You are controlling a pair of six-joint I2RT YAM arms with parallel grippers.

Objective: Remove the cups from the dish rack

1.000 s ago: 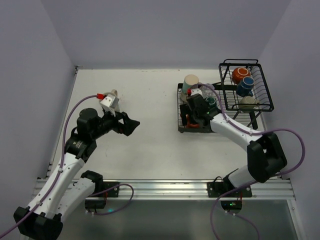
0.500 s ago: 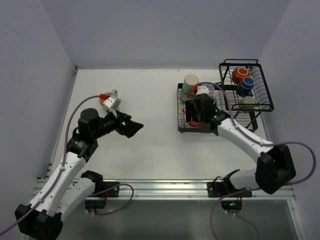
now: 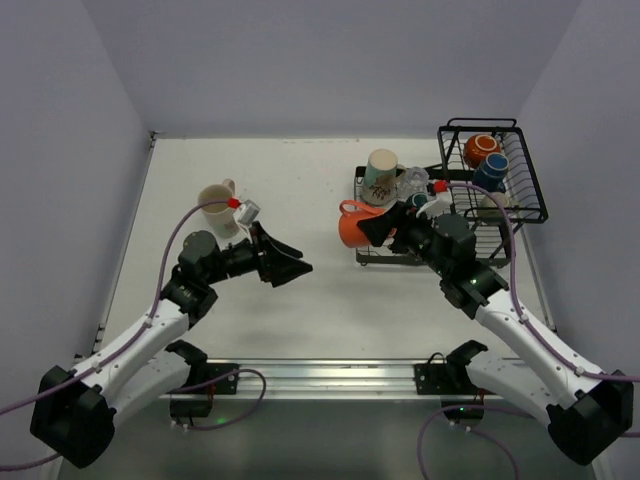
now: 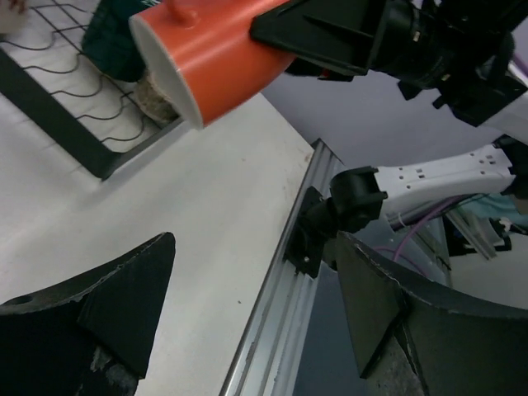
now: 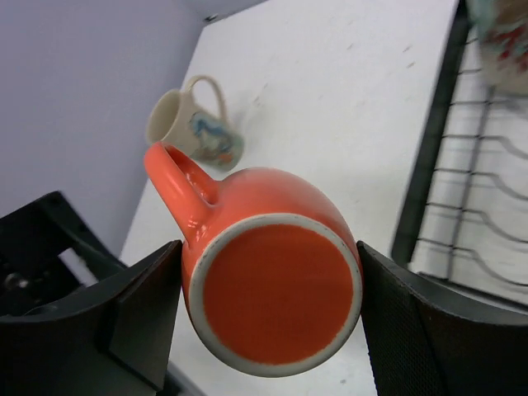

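Observation:
My right gripper [image 3: 372, 228] is shut on an orange-red mug [image 3: 352, 222], held on its side in the air just left of the dish rack's flat tray [image 3: 361, 247]; in the right wrist view its base [image 5: 276, 293] fills the space between both fingers. My left gripper [image 3: 287, 266] is open and empty, pointing at that mug [image 4: 210, 58]. A cream mug [image 3: 215, 203] stands on the table at the left. In the tray are a patterned cream cup [image 3: 381, 170], a clear glass [image 3: 412, 183] and a dark teal cup [image 3: 420, 203].
The raised basket [image 3: 525, 178] at the back right holds an orange-red cup [image 3: 480, 149], a blue cup [image 3: 490, 173] and a beige cup [image 3: 496, 206]. A metal rail [image 3: 330, 375] runs along the near table edge. Walls close in the left, back and right.
My right gripper has lifted the orange-red mug out of the tray and carried it left. My left arm has swung right toward it, uncovering the cream mug.

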